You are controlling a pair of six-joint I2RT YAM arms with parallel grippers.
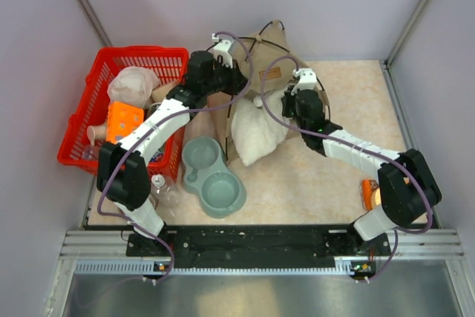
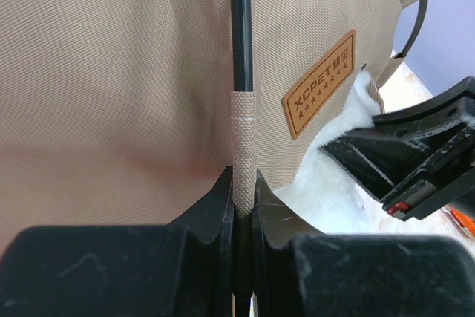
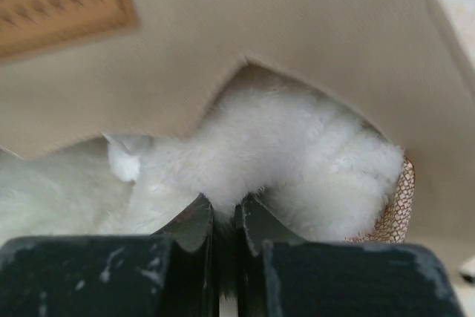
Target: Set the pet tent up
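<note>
From the top external view: tan felt-like pet tent (image 1: pixel 276 53) with thin black poles, slumped and not yet standing, draped over and behind the fluffy white-and-beige cushion (image 1: pixel 256 135) on the beige desk (image 1: pixel 349 102). Grey twin-cup pet bowl (image 1: pixel 211 176) just near-left of the cushion. Red plastic basket (image 1: pixel 141 51) of oddments well to the cushion's left. Left tool (image 1: pixel 225 44) beyond the cushion at the tent's upper fabric. Right tool (image 1: pixel 303 78) just beyond the cushion's right corner.

From the left wrist: left tool clamped tight on the woven tan sleeve (image 2: pixel 243 131) around a thin black pole (image 2: pixel 239 27), left of the cushion. Brown stitched label patch (image 2: pixel 319 83) between sleeve and cushion.

From the right wrist: jaws drawn almost together, tips pressed into the cushion's fur, just below the tent's cut fabric edge. No telling of any pile caught between them.

Likely trouble from here:
- Pole sliding through the pads or out of its sleeve under an angled pull, followed by a collapse of the fabric.
- A kinked pole from too hard a bend.
- Cushion dragged out instead of fabric lifted, given the right tool's place in the fur.
- Wrists knocking together so close above the cushion.
</note>
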